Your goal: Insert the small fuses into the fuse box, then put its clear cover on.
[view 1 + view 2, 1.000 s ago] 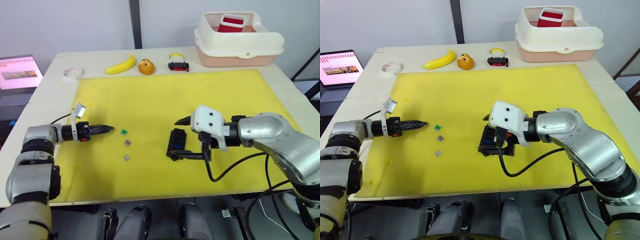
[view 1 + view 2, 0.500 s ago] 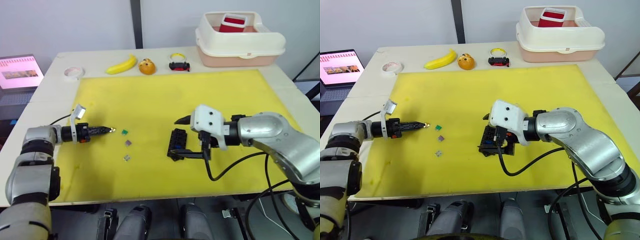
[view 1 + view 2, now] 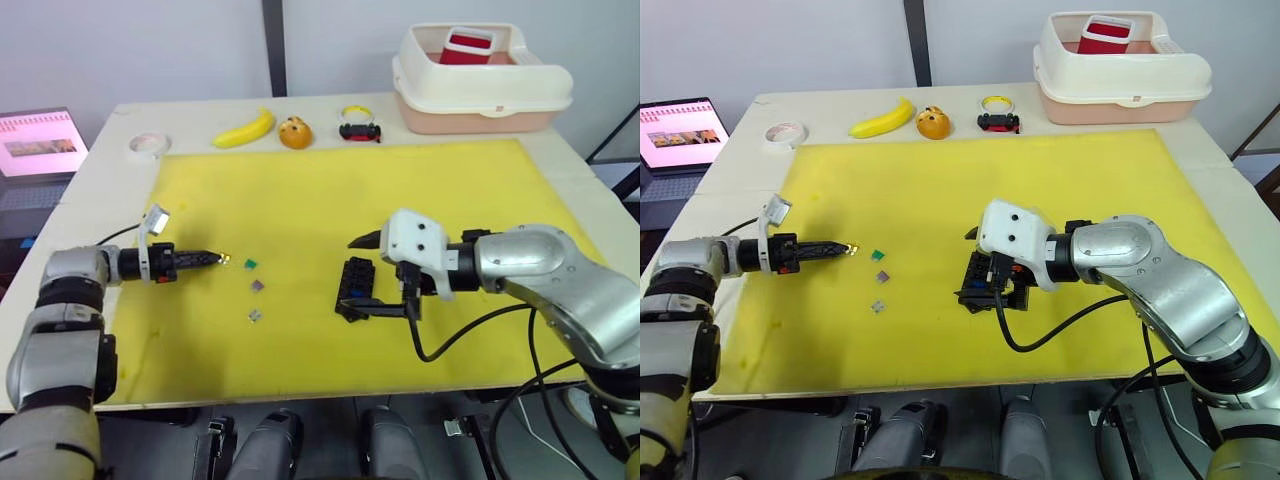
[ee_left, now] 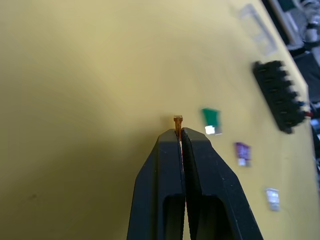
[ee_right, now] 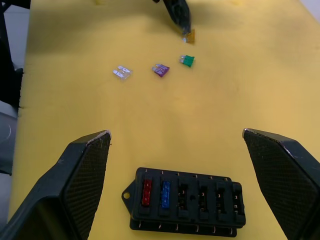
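Fuses, tiny square plastic pieces, are split between two places: a red one [image 5: 146, 192] and a blue one [image 5: 164, 194] already sit in end slots of the black rectangular fuse box [image 5: 183, 202], while a green fuse [image 3: 877, 254], a purple fuse [image 3: 880, 276] and a pale grey fuse [image 3: 876, 306] lie loose in a short line on the yellow mat [image 3: 960, 180], well apart from the box. A yellow-brown fuse [image 4: 177, 120] is pinched at the tips of the left gripper [image 4: 180, 134], whose black fingers are closed tight on it, just beside the green fuse. The left arm reaches in low and level from the mat's left edge. The right gripper [image 5: 177, 137] hangs over the fuse box with its fingers spread wide, holding nothing, the box lying between them near the middle of the mat. A faint transparent rectangular cover [image 4: 257, 30] lies on the mat beyond the box.

Along the far edge of the pale table [image 3: 740, 160] stand a roll of white tape [image 3: 784, 133], a yellow banana [image 3: 883, 119], a small orange round object [image 3: 932, 124], a little black and red toy car [image 3: 998, 122] with a yellow ring behind it, and a large cream tub [image 3: 1120, 75] holding a red container. A laptop with a lit screen [image 3: 678, 133] sits off the table's left side, against a grey wall.
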Robot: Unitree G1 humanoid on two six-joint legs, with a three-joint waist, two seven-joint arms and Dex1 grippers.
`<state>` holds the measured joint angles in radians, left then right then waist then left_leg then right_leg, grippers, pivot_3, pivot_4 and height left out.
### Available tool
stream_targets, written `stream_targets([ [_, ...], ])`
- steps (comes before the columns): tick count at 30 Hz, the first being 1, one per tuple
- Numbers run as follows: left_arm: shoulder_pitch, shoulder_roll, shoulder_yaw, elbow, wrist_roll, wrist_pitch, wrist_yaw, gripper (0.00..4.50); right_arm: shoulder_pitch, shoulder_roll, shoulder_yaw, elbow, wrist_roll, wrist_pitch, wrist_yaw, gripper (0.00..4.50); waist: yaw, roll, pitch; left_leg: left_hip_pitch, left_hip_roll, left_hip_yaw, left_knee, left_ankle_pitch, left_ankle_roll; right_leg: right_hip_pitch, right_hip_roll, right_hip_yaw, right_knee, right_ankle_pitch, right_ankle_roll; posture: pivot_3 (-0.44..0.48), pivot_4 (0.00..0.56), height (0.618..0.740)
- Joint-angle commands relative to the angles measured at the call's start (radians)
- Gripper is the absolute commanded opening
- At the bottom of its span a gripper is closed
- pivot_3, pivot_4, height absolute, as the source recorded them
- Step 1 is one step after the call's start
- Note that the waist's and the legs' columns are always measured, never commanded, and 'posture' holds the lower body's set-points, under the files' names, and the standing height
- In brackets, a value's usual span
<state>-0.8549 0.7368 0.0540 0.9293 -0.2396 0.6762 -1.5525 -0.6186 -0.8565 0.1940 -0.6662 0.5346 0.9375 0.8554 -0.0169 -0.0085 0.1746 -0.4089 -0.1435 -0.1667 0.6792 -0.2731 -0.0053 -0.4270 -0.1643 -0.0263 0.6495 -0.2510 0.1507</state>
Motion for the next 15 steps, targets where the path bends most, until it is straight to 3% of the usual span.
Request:
stream_targets([
  [1, 0.024, 0.032, 0.023, -0.182, -0.074, 0.083, -0.036, 0.02, -0.017, 0.016, -0.068, -0.029, 0.060, 0.039, -0.013, 4.50, 0.002, 0.000, 0.000, 0.000, 0.000, 0.000, 0.000, 0.000, 0.000, 0.000, 0.000, 0.000, 0.000, 0.000, 0.000, 0.000, 0.150, 0.740],
  [8, 0.078, 0.049, 0.041, -0.583, -0.244, 0.267, -0.017, 0.02, -0.087, 0.110, -0.211, 0.005, 0.280, 0.227, -0.091, 4.50, 0.003, 0.000, 0.000, 0.000, 0.000, -0.001, 0.000, 0.000, 0.000, 0.000, -0.001, 0.000, 0.000, 0.000, 0.000, 0.000, 0.150, 0.740],
  [15, 0.044, -0.013, 0.042, -0.860, -0.417, 0.347, 0.051, 0.02, -0.218, 0.218, -0.374, 0.141, 0.573, 0.536, -0.240, 4.50, 0.006, 0.000, 0.000, 0.000, 0.000, -0.001, 0.000, 0.000, 0.000, 0.001, -0.001, 0.001, -0.001, 0.000, 0.000, 0.000, 0.150, 0.740],
])
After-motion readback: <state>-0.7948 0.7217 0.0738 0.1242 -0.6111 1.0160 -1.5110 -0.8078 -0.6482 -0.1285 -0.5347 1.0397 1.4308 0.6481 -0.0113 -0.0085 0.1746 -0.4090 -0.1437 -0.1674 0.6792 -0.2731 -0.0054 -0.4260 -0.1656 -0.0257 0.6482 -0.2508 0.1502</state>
